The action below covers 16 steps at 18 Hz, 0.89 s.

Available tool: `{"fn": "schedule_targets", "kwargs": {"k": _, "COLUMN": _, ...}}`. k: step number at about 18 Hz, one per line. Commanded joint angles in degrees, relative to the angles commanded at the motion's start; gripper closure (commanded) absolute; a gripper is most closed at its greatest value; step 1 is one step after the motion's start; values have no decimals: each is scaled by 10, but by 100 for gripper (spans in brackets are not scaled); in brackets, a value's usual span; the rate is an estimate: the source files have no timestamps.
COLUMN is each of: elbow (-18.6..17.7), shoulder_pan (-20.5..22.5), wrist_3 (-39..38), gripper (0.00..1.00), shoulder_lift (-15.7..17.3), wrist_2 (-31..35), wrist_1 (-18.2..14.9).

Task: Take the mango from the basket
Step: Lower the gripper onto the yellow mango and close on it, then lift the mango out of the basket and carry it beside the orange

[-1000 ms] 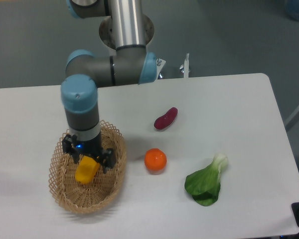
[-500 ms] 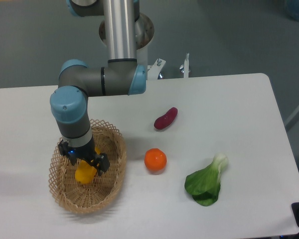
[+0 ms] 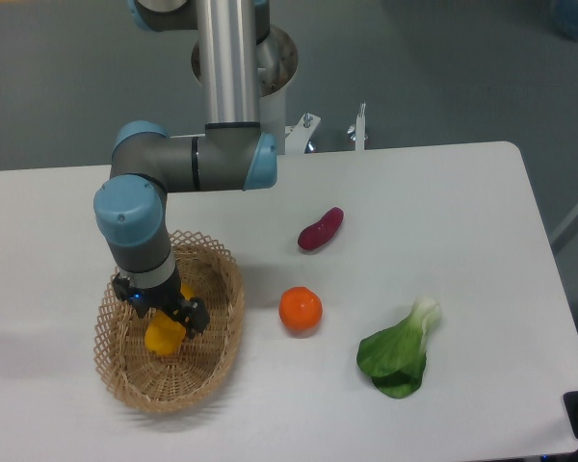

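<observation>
A wicker basket (image 3: pixel 125 380) sits nearest. Inside it the gripper (image 3: pixel 164 313) is down around the mango (image 3: pixel 164 334), fingers at either side; whether they are pressed closed cannot be told. This looks like the grasping step; next, clamp and lift straight up. To the right: greens (image 3: pixel 397 351), orange (image 3: pixel 300 309), farther a red vegetable (image 3: pixel 321 229). Nothing blocks.

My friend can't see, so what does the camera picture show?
A robot arm reaches into a wicker basket, its gripper down over a yellow mango. On the white table nearby lie an orange, a dark red vegetable and a leafy green.
</observation>
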Motion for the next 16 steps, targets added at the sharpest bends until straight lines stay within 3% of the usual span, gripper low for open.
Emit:
{"fn": "schedule_targets", "kwargs": {"k": 2, "elbow": 0, "shoulder_pan": 0, "wrist_3": -1, "gripper": 3, "shoulder_lift": 0, "wrist_2": 1, "wrist_1": 2}}
{"fn": "schedule_targets", "kwargs": {"k": 3, "elbow": 0, "shoulder_pan": 0, "wrist_3": -2, "gripper": 13, "shoulder_lift": 0, "wrist_2": 2, "wrist_1": 1}}
{"fn": "schedule_targets", "kwargs": {"k": 6, "elbow": 0, "shoulder_pan": 0, "wrist_3": -3, "gripper": 57, "shoulder_lift": 1, "wrist_2": 4, "wrist_1": 1}}
{"fn": "schedule_targets", "kwargs": {"k": 7, "elbow": 0, "shoulder_pan": 0, "wrist_3": -4, "gripper": 62, "shoulder_lift": 1, "wrist_2": 5, "wrist_1": 1}}
{"fn": "schedule_targets", "kwargs": {"k": 16, "elbow": 7, "shoulder_pan": 6, "wrist_3": 3, "gripper": 64, "shoulder_lift": 25, "wrist_2": 5, "wrist_1": 1}}
